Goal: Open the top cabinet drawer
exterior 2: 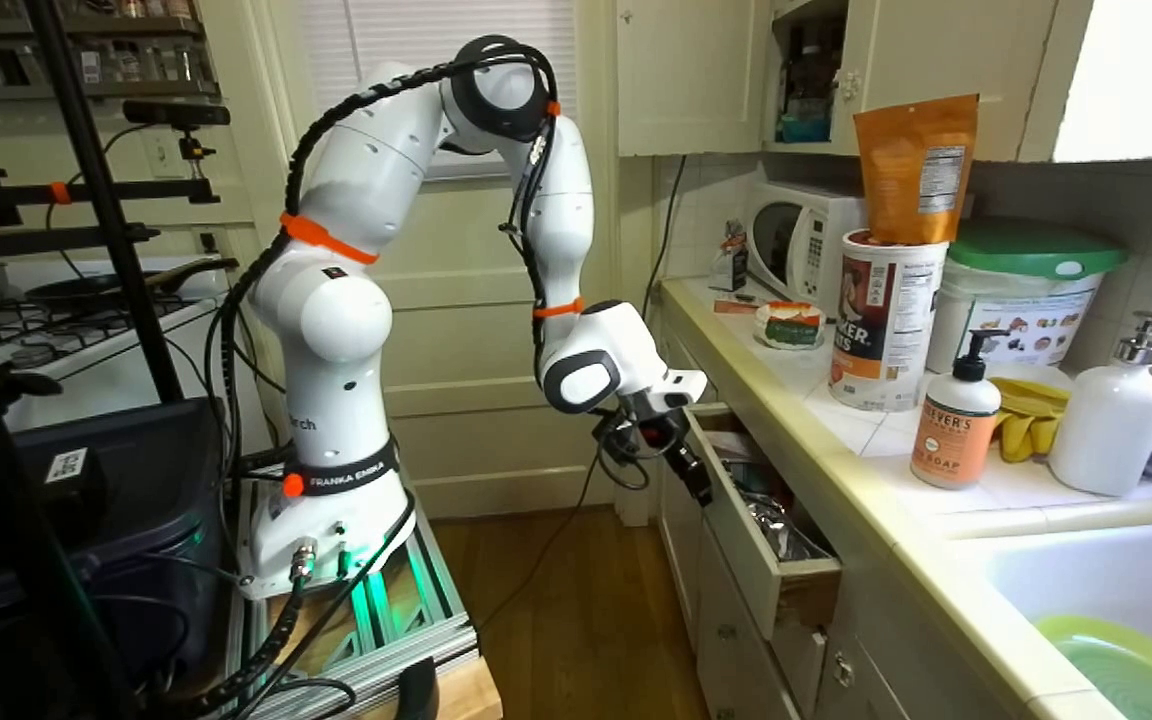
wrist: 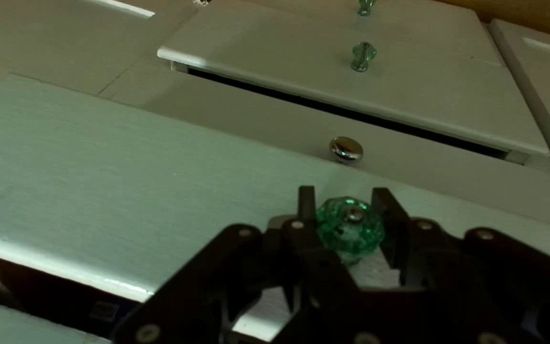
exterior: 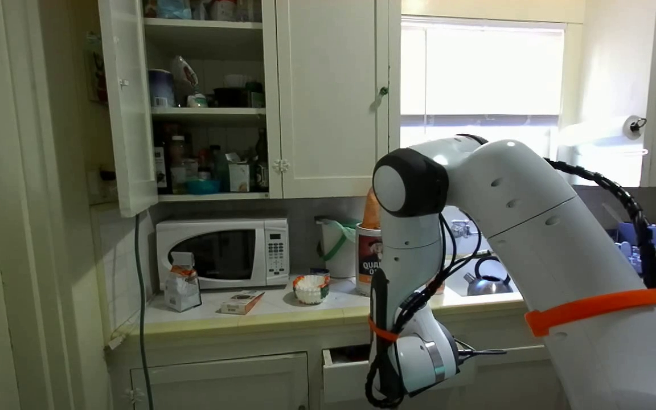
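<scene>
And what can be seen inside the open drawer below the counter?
In an exterior view, the drawer holds a jumble of things, some shiny and silvery, too unclear to name. What lies beneath them is covered, and the counter hides the drawer's back part.

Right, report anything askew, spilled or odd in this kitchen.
An orange pouch sticks up from the oats canister, an odd perch; a wall-cupboard door stands wide open; a lower drawer sits slightly ajar, showing a dark gap; and one chrome knob stands out among green glass knobs. I see no spill.
</scene>
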`<state>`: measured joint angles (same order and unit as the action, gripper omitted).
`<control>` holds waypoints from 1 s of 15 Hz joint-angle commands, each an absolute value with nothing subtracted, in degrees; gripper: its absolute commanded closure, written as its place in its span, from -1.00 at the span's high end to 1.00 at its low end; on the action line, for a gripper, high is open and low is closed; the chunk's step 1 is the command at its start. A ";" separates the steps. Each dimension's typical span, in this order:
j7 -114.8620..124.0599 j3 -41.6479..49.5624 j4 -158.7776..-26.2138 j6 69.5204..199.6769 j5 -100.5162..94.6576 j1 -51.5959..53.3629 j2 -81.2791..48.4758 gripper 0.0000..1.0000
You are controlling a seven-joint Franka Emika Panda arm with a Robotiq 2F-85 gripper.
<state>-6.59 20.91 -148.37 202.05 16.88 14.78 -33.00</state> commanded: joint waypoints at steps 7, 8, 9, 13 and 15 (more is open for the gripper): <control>-10.35 21.21 -155.21 206.15 13.57 13.27 -33.50 -0.82; -10.89 20.44 -156.05 208.87 12.01 12.03 -34.10 -0.82; -11.36 19.77 -156.79 211.89 10.44 10.77 -34.93 -0.82; -12.62 16.50 -159.26 223.34 3.11 3.74 -39.19 -0.82; -13.63 15.66 -159.44 226.73 -0.18 0.71 -41.41 -0.82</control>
